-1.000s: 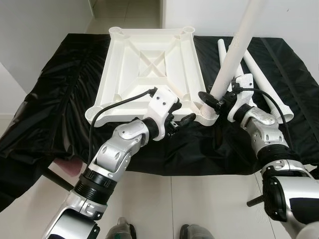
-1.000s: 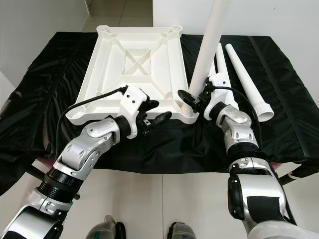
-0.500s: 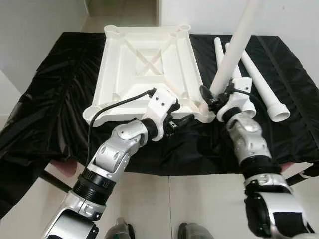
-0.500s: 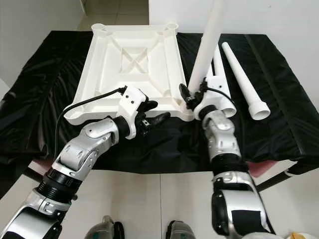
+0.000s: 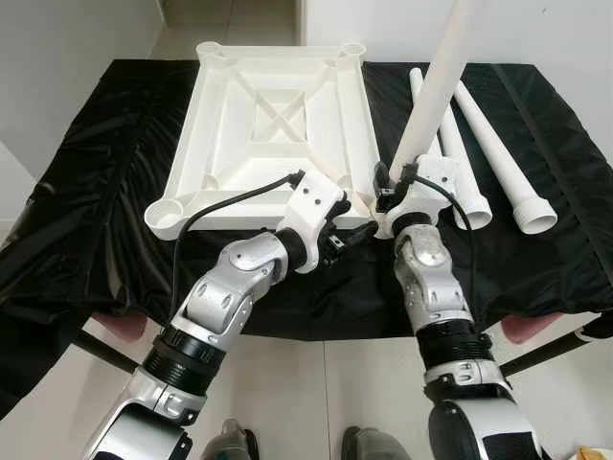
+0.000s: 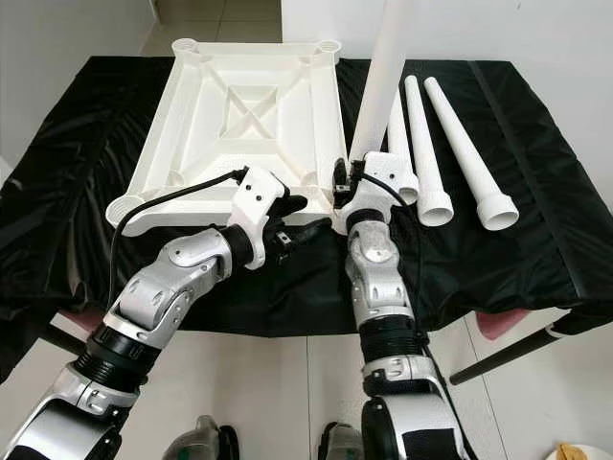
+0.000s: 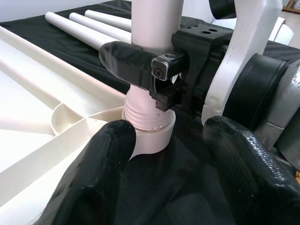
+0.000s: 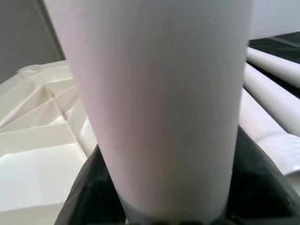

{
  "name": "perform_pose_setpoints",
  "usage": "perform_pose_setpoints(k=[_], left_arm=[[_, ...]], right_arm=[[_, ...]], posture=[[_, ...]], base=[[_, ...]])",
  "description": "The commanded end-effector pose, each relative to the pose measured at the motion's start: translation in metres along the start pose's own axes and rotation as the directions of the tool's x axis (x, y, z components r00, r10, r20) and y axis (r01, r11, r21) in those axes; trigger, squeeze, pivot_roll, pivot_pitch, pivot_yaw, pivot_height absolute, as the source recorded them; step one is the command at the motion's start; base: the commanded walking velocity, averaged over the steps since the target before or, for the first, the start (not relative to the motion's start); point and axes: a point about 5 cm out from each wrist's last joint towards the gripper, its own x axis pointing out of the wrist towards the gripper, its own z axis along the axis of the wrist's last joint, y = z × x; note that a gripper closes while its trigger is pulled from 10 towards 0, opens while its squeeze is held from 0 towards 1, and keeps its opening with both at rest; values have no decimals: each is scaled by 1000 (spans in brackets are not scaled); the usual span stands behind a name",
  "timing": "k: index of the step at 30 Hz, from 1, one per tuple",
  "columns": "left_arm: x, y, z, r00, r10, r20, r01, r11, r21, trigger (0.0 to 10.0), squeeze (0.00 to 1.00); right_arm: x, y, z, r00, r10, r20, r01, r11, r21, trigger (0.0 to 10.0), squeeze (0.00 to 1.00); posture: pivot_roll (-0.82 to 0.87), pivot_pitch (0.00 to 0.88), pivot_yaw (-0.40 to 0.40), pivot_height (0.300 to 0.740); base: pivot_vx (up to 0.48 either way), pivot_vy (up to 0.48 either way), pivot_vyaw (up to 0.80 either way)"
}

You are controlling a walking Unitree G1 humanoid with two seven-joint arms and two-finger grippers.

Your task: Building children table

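A white children's table top (image 5: 278, 115) lies upside down on a black cloth. My right gripper (image 5: 388, 187) is shut on a white table leg (image 5: 436, 86), low on its shaft. The leg stands nearly upright, with its threaded end (image 7: 147, 115) in the near right corner socket (image 7: 152, 136). My left gripper (image 5: 350, 230) is open at that same corner. Its black fingers (image 7: 93, 187) sit on either side of the socket, just in front of it. In the right wrist view the leg (image 8: 159, 103) fills the space between the pads.
Other white legs (image 6: 426, 144) lie side by side on the cloth (image 5: 96, 211) to the right of the table top. The cloth hangs over the near table edge (image 5: 316, 321). A white wall rises behind, and tiled floor (image 5: 316, 393) lies below.
The leg has stayed nearly upright over the corner socket. My right forearm has come in towards the middle. The left gripper has stayed at the corner.
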Motion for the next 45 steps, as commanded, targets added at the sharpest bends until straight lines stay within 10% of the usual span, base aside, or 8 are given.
perform_pose_setpoints(k=[1,2,3,13,15,24,25,45], left_arm=[[0,-4,-2,998,-55,-13,55,999,-1,10000,0],[0,-4,-2,998,-55,-13,55,999,-1,10000,0],[0,-4,-2,998,-54,-13,54,999,-2,10000,0],[0,-4,-2,999,-48,-10,48,999,-4,10000,0],[0,-5,-2,999,-50,-8,50,999,-3,10000,0],[1,-5,-2,999,-48,-3,48,999,-7,10000,0],[1,-5,-1,999,-48,0,48,999,-10,10000,0],[0,-4,1,999,-45,4,45,999,-2,10000,0]], right_arm=[[-3,-4,-6,998,-50,-45,51,999,16,588,0],[-3,-4,-6,998,-50,-45,51,999,16,588,0],[-3,-5,-6,997,-54,-46,55,998,18,9490,0],[-3,-14,-2,997,-64,-34,63,998,-10,10000,0],[-4,-17,-1,999,-34,-34,35,999,8,10000,1000],[-8,-20,3,989,146,0,-146,989,26,10000,1000],[-7,-21,4,982,188,2,-188,982,26,10000,0],[11,-52,-4,776,617,-132,-629,773,-83,10000,0]], posture=[[-54,83,53,740],[-54,83,53,740],[-54,81,50,740],[-53,74,45,740],[-54,67,42,740],[-54,61,41,740],[-54,58,40,740],[-41,40,47,740]], base=[[0,0,0],[0,0,0],[0,0,0],[0,0,0],[0,0,0],[0,0,0],[0,0,0],[0,0,0]])
